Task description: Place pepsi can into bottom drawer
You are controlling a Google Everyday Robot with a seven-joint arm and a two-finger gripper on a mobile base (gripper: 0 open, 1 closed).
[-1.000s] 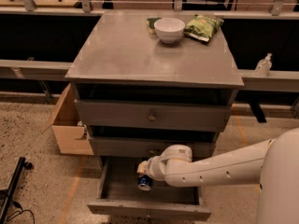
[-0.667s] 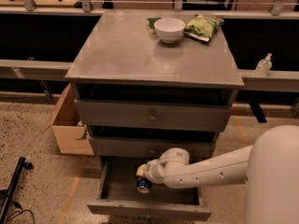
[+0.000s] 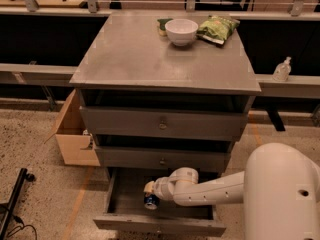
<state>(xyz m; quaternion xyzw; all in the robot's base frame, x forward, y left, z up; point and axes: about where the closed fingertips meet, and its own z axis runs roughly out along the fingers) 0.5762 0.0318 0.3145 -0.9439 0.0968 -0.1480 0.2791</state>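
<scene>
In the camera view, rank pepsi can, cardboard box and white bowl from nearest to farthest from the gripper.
The gripper is in the open bottom drawer.
1. pepsi can, at the gripper.
2. cardboard box, floor left.
3. white bowl, cabinet top.

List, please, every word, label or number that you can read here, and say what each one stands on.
No text here can be read.
pepsi can, at the claw inside the open bottom drawer: lettering too blurred to read.
green chip bag on the cabinet top: print too blurred to read.
</scene>
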